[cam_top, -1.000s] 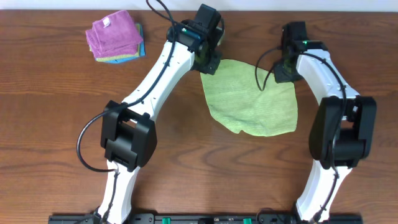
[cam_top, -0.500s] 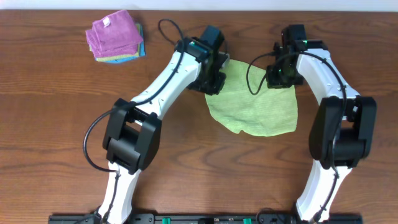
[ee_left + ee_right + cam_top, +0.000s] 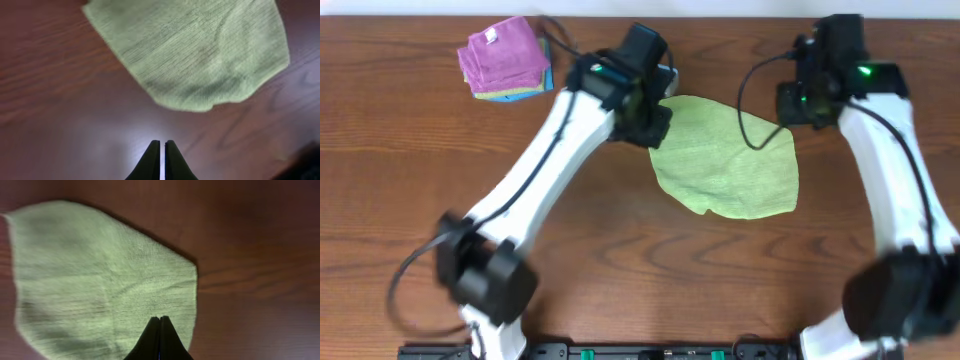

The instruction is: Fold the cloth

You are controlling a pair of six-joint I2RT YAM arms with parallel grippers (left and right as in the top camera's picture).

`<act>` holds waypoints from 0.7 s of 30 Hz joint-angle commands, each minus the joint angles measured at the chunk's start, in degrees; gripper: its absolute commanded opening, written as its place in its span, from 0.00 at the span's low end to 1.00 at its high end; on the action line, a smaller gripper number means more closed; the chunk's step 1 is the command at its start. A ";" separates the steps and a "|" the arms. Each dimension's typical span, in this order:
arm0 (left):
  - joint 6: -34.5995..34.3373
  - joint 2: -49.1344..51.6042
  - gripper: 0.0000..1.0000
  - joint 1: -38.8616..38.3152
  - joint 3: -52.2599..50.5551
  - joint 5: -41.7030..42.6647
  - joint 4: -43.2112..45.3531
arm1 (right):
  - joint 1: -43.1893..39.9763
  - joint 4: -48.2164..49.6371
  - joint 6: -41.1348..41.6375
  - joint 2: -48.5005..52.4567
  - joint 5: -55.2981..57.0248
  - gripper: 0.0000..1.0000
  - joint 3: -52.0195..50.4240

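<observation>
Looking down at the wooden table, I see the green cloth lying flat towards the far middle of it, spread in a lopsided, rounded shape and not lifted anywhere, with an arm on each side of it. The left gripper sits at the cloth's far-left corner and the right gripper hangs beyond its far-right corner, so the cloth lies between the two and a little nearer my side than both. Both pairs of fingers are clenched tight on nothing. From the left wrist, the pinched tips are over bare wood and the cloth lies ahead of them, clearly apart. From the right wrist, the pinched tips line up with the cloth's edge by its right-hand corner, though how high above it they are I cannot tell. I'd judge the right arm the better placed to pick up a corner, and both would need to open their fingers first. A small pile of other cloths, purple on top, sits well apart at the far left.
</observation>
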 commanded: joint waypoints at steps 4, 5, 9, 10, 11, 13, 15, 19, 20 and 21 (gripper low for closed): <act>-2.67 -12.72 0.06 0.20 -21.64 -2.91 7.43 | -0.31 5.55 0.35 -16.50 1.29 0.01 -16.46; -3.69 -15.28 0.06 0.20 -26.32 -2.58 10.12 | -0.31 7.34 1.33 -19.89 1.20 0.02 -20.37; -5.46 -21.18 0.06 0.20 -39.43 0.46 21.05 | -0.31 10.23 5.77 -26.67 -1.18 0.02 -30.16; -6.49 -21.38 0.06 0.20 -41.35 0.46 23.34 | -0.31 10.43 6.93 -26.97 -1.57 0.02 -31.82; -7.76 -21.09 0.06 0.20 -43.08 1.07 25.97 | -0.31 10.45 8.46 -26.86 -1.97 0.05 -33.57; -7.93 -19.85 0.06 0.20 -44.63 3.58 29.68 | -0.31 10.75 9.92 -26.23 -2.91 0.27 -35.71; -8.07 -18.29 0.25 0.20 -44.83 6.56 32.06 | -0.31 11.17 10.27 -25.62 -4.00 0.39 -37.42; -9.09 -15.41 0.50 0.20 -44.83 9.46 35.87 | -0.31 10.84 10.69 -25.07 -4.07 0.60 -38.69; -9.09 -14.78 0.60 0.20 -44.83 9.84 36.52 | -0.31 10.75 10.67 -25.07 -4.04 0.65 -38.86; -9.07 -14.27 0.66 0.20 -44.83 10.38 36.89 | -0.31 10.69 10.67 -25.07 -3.98 0.66 -38.93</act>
